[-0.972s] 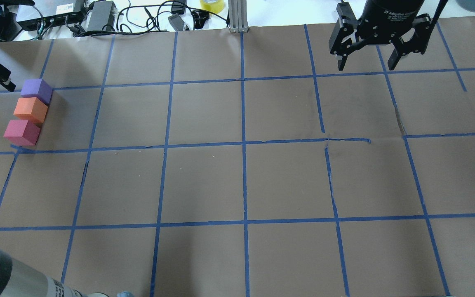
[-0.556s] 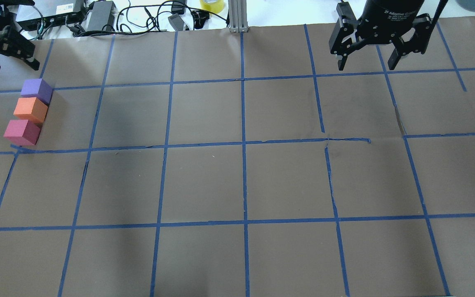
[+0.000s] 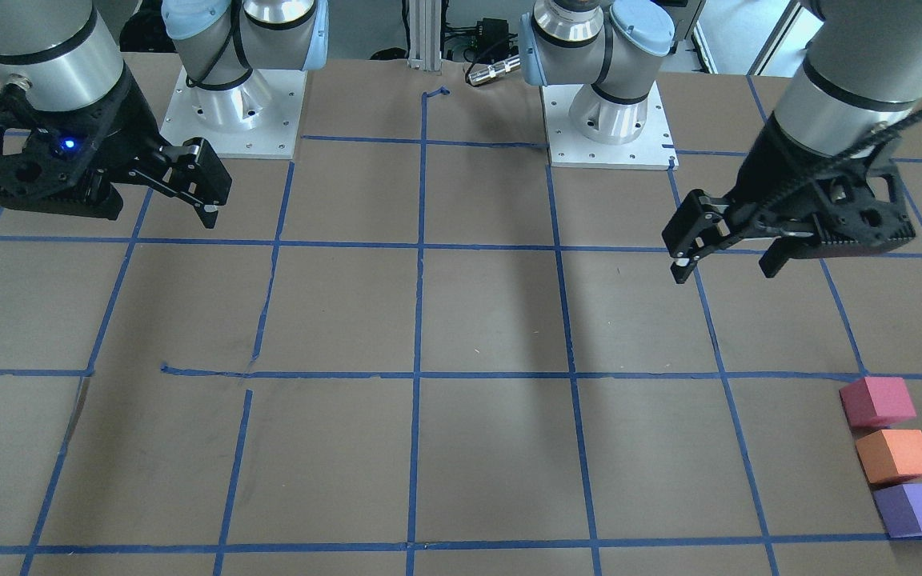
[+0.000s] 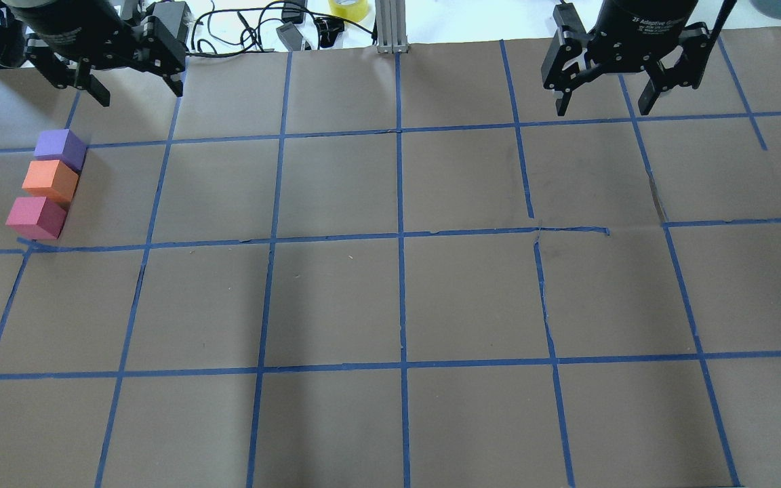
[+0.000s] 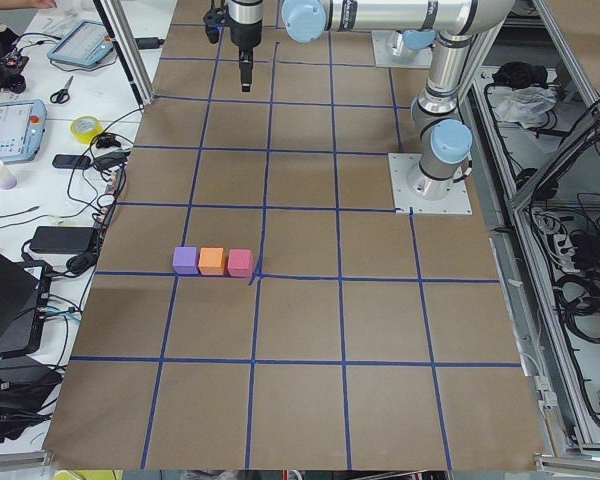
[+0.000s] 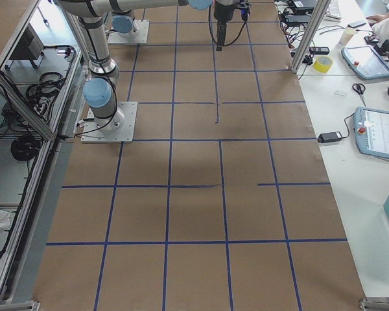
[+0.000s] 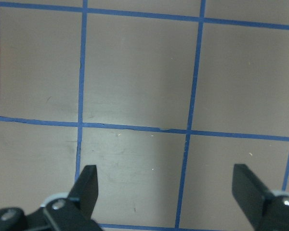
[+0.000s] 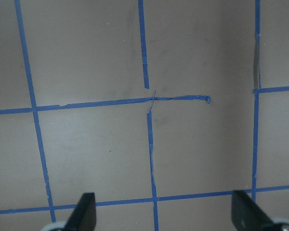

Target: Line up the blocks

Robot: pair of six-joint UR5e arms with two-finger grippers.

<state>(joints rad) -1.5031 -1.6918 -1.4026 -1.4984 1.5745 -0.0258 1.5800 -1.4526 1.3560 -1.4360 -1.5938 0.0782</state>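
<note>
Blocks: small matte purple foam cube, small matte orange foam cube, small matte reddish-pink foam cube; stood in one straight row, orange in the middle, at left end of brown paper-covered worktop | left gripper: spread, hung high, well away from blocks, not touching | right gripper: spread, well apart at right

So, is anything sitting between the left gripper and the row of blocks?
Nothing visible. Only bare taped paper shows between the open left gripper and the row: purple block, orange block, pink block.
</note>
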